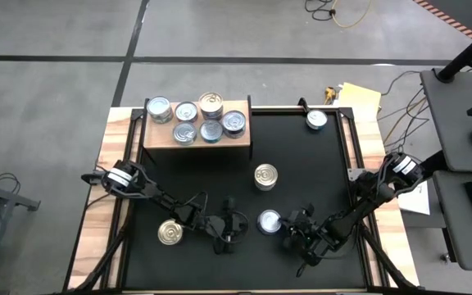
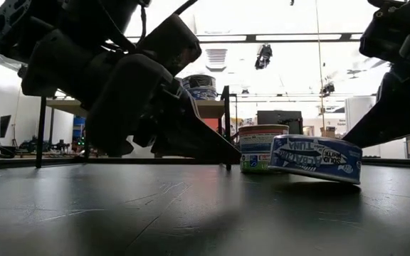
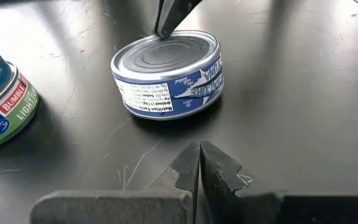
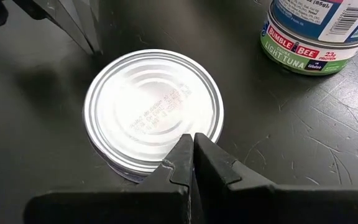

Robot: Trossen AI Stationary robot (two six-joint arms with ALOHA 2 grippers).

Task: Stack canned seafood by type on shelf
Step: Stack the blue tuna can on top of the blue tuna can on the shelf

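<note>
Both grippers are clenched, holding nothing, low in the frame. The left gripper point(image 1: 238, 227) and right gripper point(image 1: 289, 231) flank a silver tin point(image 1: 269, 221). The shelf point(image 1: 158, 135) sits upper left.

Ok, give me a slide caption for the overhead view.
Both shut pincers, left and right, flank a silver can; six cans sit on the shelf, four on the table.

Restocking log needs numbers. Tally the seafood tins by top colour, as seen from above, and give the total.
Gold-topped tins: 3
Silver-topped tins: 7
Total: 10 tops showing from above; any tin hidden under another is not counted.
</note>
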